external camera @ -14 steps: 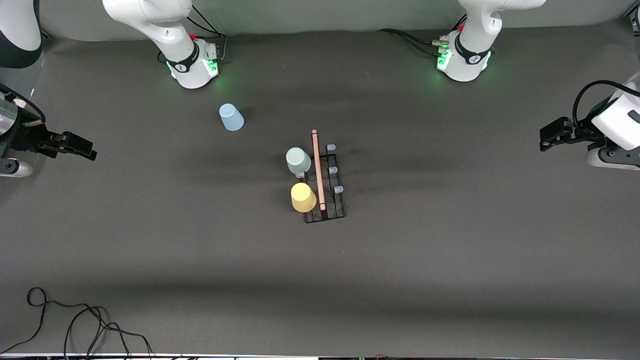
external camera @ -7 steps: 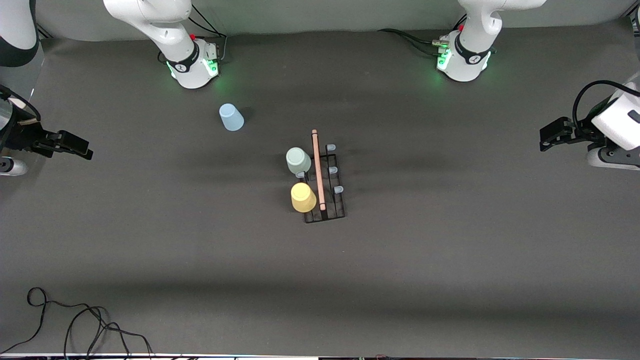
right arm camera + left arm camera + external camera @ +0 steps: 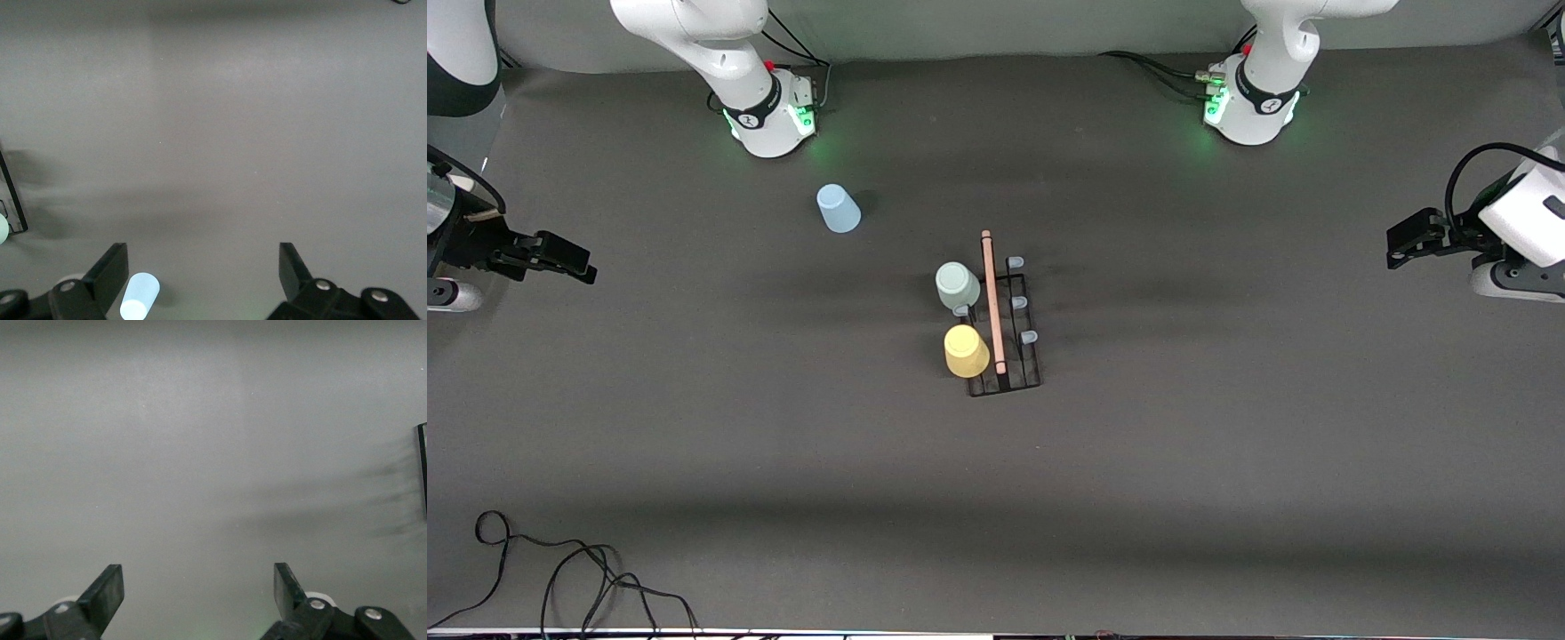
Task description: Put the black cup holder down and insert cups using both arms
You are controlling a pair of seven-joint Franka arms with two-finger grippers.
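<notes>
blue cup [image 3: 838, 209] upside down near right arm's base, well apart from black cup holder [image 3: 1005, 322] mid-table; grey-green cup [image 3: 957, 285] and yellow cup [image 3: 966, 350] already on pegs. probably light, stiff, slippery — best pinched across tapered wall. left gripper [image 3: 198, 593] and right gripper [image 3: 203, 273] spread wide, empty — over table ends.

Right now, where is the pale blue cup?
The pale blue cup stands alone on the table, near the right arm's base, farther from the front camera than the black cup holder.

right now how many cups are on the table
3. The grey-green cup and the yellow cup sit on pegs of the black cup holder. The pale blue cup stands apart on the table, nearer the right arm's base. None seem hidden.
</notes>
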